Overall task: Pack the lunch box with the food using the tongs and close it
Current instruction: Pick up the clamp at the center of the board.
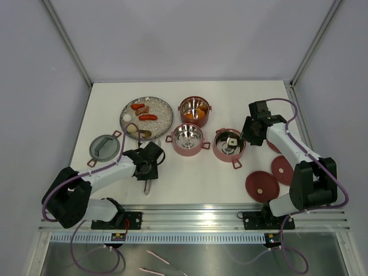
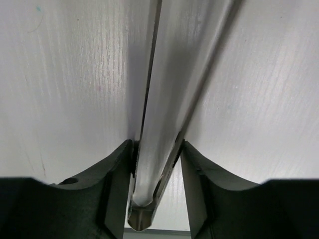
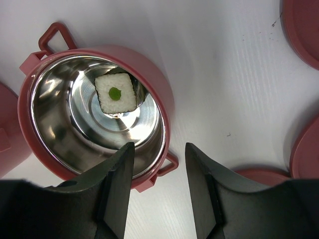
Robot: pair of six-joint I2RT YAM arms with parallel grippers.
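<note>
The silvery tongs (image 2: 167,89) lie on the table, and my left gripper (image 2: 157,145) is closing on them near their joined end. In the top view that end (image 1: 148,187) sticks out below the left gripper (image 1: 146,167). Three red lunch box tiers stand mid-table: the far one (image 1: 195,102) holds orange food, the middle one (image 1: 188,150) looks empty, and the right one (image 1: 229,156) holds a white square piece (image 3: 115,93) with a green dot. My right gripper (image 3: 159,149) hovers open over that tier's right rim, with nothing between its fingers. More food (image 1: 148,117) lies on the grey plate (image 1: 164,118).
A grey lid with a red clasp frame (image 1: 103,148) lies behind the left arm. Flat red lids (image 1: 262,186) (image 1: 283,168) lie at the front right beside the right arm. Grey walls close the table at the back and sides.
</note>
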